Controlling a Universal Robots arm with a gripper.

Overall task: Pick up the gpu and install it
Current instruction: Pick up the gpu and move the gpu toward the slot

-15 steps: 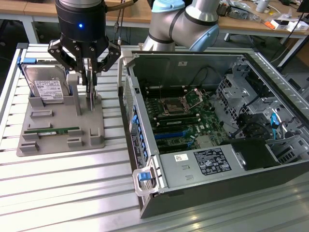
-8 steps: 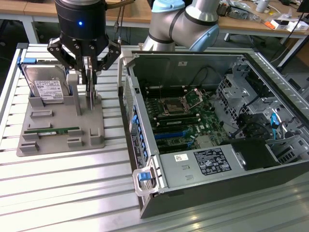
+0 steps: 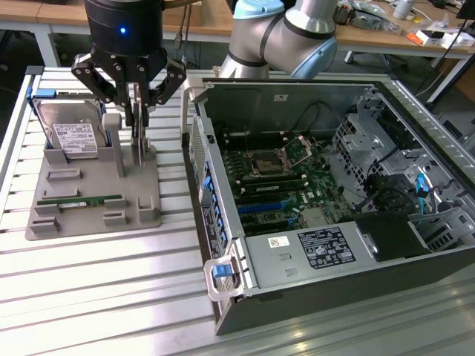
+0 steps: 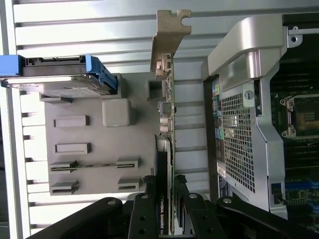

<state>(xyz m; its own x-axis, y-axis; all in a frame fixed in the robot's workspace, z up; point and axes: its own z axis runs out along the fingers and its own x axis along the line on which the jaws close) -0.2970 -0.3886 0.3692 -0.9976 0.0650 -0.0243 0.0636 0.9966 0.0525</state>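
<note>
Gripper [image 3: 138,119] clenched on edge-standing gpu [image 3: 139,148], grey fixture tray [image 3: 82,185] directly beneath; judged light, stiff, fragile, best pinched across broad faces.

The graphics card [image 4: 167,154] is black on its broad face with white lettering, green along its edge, and has a silver bracket. The gripper [image 3: 137,111] is black, with a blue light on the body above. The holder [image 3: 96,215] is plain grey. The hard drive [image 3: 72,136] is silver with a white label and blue rails. The memory stick [image 3: 80,200] is green. The table [image 3: 89,297] is silvery and ribbed in stripes. The computer case [image 3: 267,261] is grey.
</note>
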